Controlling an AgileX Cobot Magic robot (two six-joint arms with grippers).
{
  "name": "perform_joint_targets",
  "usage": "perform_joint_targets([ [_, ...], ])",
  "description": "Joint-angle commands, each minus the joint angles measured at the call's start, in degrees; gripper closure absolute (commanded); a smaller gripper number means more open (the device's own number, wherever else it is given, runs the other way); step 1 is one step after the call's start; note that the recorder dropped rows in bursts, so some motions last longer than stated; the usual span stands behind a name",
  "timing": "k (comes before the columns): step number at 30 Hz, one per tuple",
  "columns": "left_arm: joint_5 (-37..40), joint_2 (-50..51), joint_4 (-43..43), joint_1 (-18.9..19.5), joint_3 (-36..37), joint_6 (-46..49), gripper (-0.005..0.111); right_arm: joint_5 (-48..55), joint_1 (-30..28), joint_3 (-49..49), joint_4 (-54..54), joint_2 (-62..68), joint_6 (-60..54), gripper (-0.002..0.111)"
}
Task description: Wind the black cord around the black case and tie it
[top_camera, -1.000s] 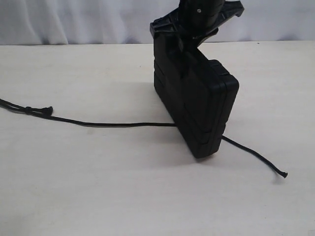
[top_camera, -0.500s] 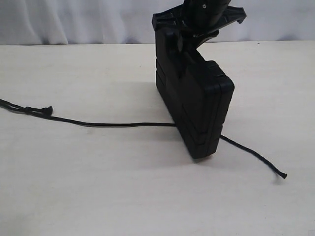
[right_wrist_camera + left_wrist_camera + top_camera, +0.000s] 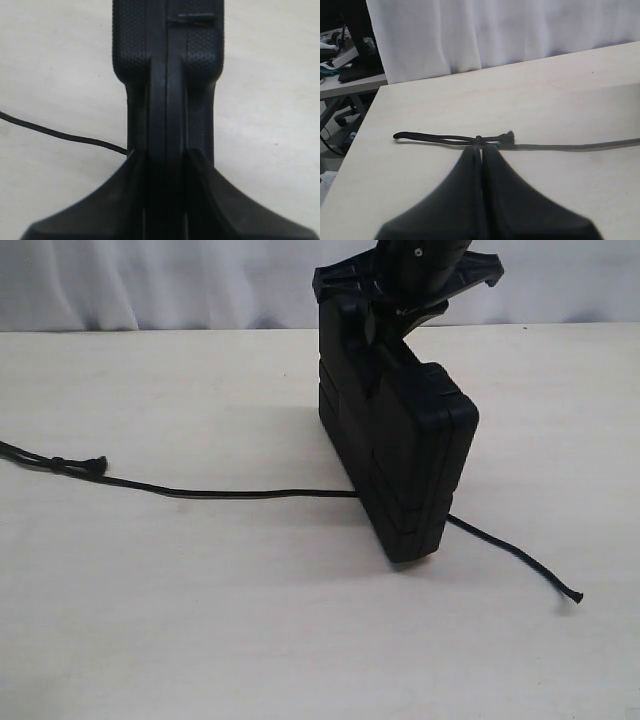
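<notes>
Right gripper point(image 3: 378, 325) reaching down from the far side, fingers pinching the top edge of the black case point(image 3: 410, 460) by its narrowed handle part. One case only, standing upright on its edge on the table point(image 3: 200, 620), right of centre, broad face turned to the near left.

One black cord point(image 3: 250, 493), lying flat on the table, running from the left edge to the foot of the case and out again on the near right. Under the case or just behind its lower edge: cannot tell. One knot point(image 3: 58, 462) far left, two loose ends in view: a short tail point(image 3: 100, 465) beside the knot, and the long end point(image 3: 575, 593) near right.

Left gripper point(image 3: 481, 152) pressed together with nothing between its fingers, well above the table.
</notes>
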Motion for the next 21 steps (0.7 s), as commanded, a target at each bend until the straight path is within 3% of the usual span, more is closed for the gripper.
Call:
perform_joint_targets([
  [1, -0.44, -0.16, -0.27, -0.42, 0.20, -0.29, 0.107, 1.49, -0.49, 0.76, -0.89, 1.21, 0.89, 0.104],
  [7, -0.44, -0.16, -0.27, -0.42, 0.20, -0.29, 0.107, 1.49, -0.49, 0.76, -1.31, 1.21, 0.02, 0.104],
  [10, -4.98, -0.16, 1.97, -0.42, 0.20, -0.06, 0.107, 1.49, -0.49, 0.76, -1.31, 1.21, 0.02, 0.104],
  [15, -28.94, -0.16, -15.15, -0.42, 0.20, -3.52, 0.107, 1.49, -0.49, 0.76, -1.31, 1.21, -0.58, 0.104],
  [19, -44.18, -0.16, -14.98, -0.42, 0.20, -3.91, 0.107, 1.49, -0.49, 0.76, -1.31, 1.21, -2.12, 0.104],
  [21, -48.00, -0.16, -14.51, -0.42, 0.20, -7.53, 0.107, 1.49, -0.49, 0.76, -2.07, 1.21, -2.12, 0.104],
])
